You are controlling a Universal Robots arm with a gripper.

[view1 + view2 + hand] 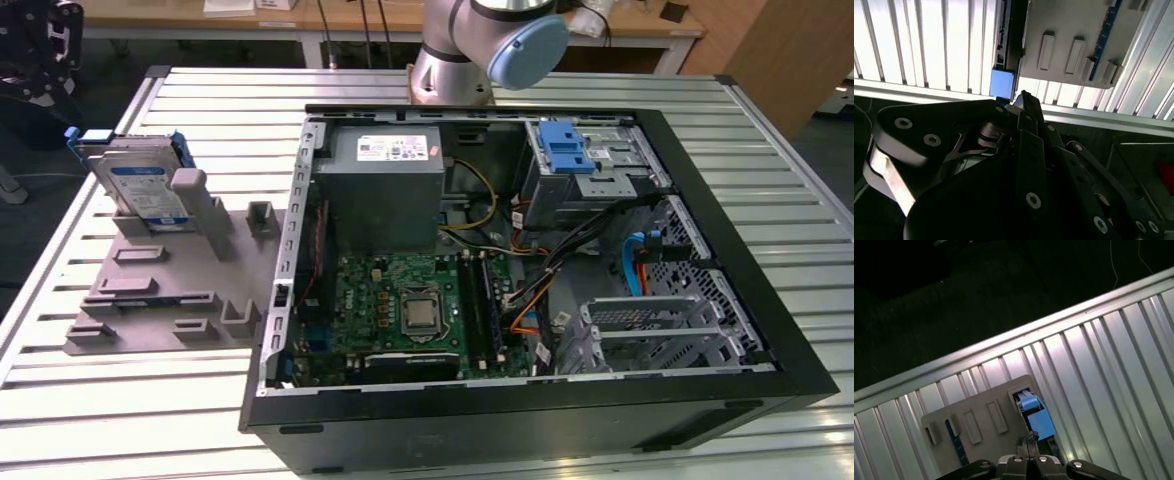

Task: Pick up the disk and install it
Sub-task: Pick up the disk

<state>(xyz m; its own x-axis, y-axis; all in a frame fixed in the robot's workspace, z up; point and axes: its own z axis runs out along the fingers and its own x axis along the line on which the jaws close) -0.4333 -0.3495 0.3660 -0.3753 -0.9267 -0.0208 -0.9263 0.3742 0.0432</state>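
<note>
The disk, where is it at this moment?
In the exterior view the disk stands on edge in the grey holder, at the exterior view's left, beside the open computer case and outside it.

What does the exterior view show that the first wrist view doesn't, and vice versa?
Exterior view: the open computer case with its motherboard, grey power-supply box and blue latch, plus the labelled face of the disk, upright in the grey holder.
First wrist view: the disk end-on, its blue edge near the gripper, and dark floor past the table edge.
Shared: disk, holder, slatted table.
</note>
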